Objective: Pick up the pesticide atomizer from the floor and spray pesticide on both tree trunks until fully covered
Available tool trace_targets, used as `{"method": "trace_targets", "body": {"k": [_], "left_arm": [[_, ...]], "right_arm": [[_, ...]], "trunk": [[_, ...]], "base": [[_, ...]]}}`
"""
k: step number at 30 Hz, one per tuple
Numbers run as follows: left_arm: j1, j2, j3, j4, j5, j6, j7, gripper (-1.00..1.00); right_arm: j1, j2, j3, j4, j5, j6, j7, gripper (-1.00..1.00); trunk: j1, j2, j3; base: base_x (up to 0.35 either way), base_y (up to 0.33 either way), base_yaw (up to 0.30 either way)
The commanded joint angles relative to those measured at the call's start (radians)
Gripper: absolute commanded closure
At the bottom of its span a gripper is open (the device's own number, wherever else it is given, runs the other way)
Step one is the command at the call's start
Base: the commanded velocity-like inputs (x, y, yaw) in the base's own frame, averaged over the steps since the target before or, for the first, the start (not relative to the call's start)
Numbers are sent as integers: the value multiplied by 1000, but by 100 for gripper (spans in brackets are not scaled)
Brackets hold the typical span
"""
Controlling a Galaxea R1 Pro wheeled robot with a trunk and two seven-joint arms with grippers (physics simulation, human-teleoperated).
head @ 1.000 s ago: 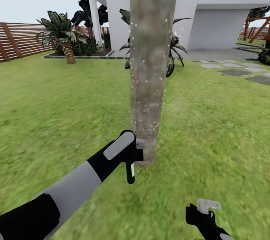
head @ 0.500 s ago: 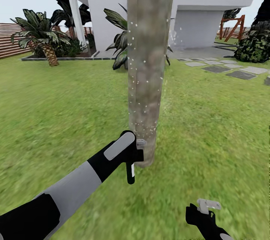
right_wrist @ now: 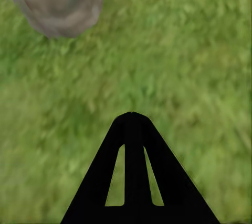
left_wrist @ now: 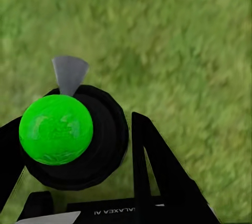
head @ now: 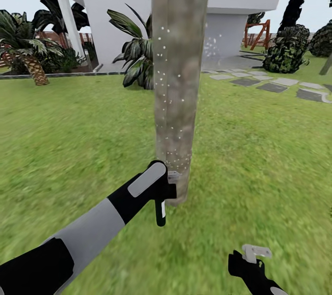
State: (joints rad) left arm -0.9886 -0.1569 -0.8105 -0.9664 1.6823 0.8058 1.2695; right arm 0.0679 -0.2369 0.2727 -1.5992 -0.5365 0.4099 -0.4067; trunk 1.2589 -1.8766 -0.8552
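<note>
Pesticide specks (head: 171, 101) dot the tree trunk (head: 177, 78). Just beside its base, the left gripper (head: 162, 192) clasps the pesticide atomizer (head: 160, 212) above the grass (head: 69, 129). The right gripper (right_wrist: 132, 116) hangs clenched, holding nothing.

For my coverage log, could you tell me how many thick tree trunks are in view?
1: the tree trunk stands on the grass directly ahead, speckled with white droplets, beside the left tool. A second tree may be out of frame.

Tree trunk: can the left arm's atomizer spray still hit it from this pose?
Probably yes. The left gripper holds the pesticide atomizer right beside the tree trunk base, nothing between them. White pesticide specks already dot the bark above it.
</note>
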Motion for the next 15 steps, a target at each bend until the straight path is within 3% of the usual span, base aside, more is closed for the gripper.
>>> {"method": "trace_targets", "body": {"k": [1, 15], "left_arm": [[-1, 0, -1, -1, 5, 9, 10, 100], [-1, 0, -1, -3, 5, 9, 10, 100]], "right_arm": [[0, -1, 2, -2, -8, 2, -9, 100], [4, -1, -1, -2, -8, 1, -9, 100]], "trunk": [[0, 0, -1], [0, 0, -1]], "base": [[0, 333, -247], [3, 334, -247]]}}
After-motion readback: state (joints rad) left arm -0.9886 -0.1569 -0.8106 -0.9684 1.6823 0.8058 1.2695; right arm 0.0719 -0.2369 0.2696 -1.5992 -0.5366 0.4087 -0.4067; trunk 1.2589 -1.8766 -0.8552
